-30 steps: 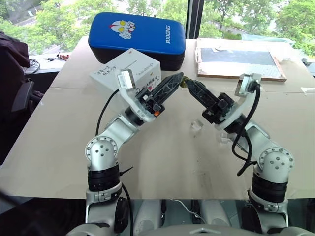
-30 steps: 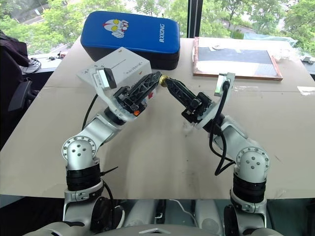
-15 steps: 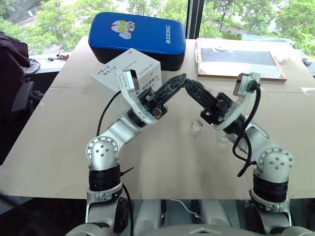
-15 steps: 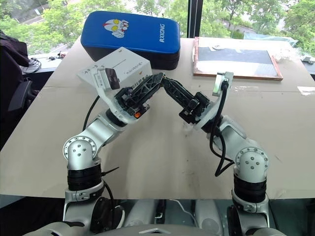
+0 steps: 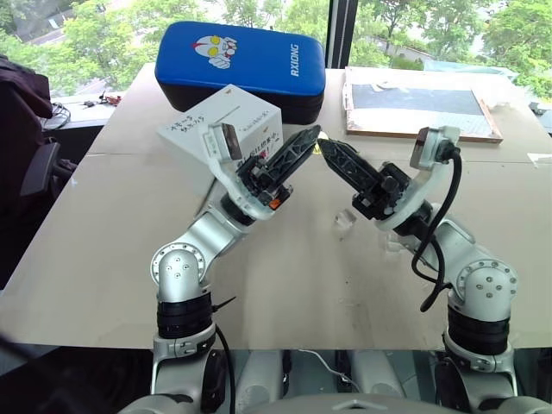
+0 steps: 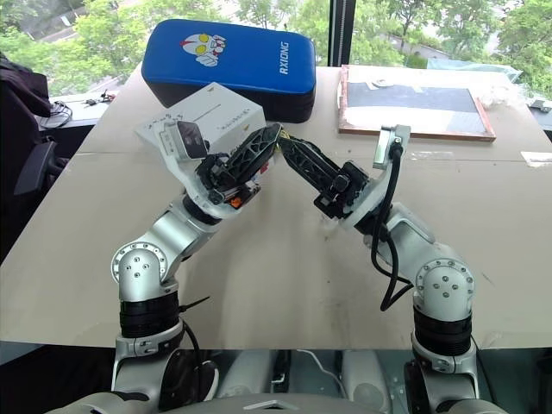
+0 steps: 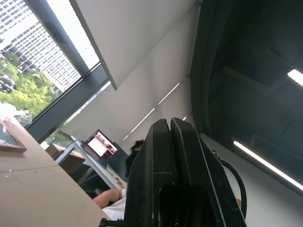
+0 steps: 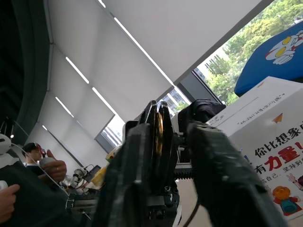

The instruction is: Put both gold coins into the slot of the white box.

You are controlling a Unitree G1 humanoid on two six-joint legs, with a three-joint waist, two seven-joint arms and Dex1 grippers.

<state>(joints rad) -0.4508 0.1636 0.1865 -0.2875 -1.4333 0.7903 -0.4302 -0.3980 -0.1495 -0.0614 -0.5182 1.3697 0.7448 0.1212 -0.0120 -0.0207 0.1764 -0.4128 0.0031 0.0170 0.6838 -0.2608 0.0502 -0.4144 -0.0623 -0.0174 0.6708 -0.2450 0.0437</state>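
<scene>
Your left claw clamps the gold coin beside the white box; right claw fingers stand apart around it.

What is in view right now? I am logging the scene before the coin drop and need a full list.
table: one, beige, under everything
white box: one, white with writing, far left of centre on the table
blue case: one, blue, behind the white box
framed board: one, wood-edged, dark panel, far right
clear blocks: two, transparent, on the table by the right arm
gold coin: one, gold, pinched in the left gripper
people: at least two, in the background of the wrist views
left gripper: black, shut on the gold coin, raised mid-table
right gripper: black, open, tip-to-tip with the left gripper
</scene>
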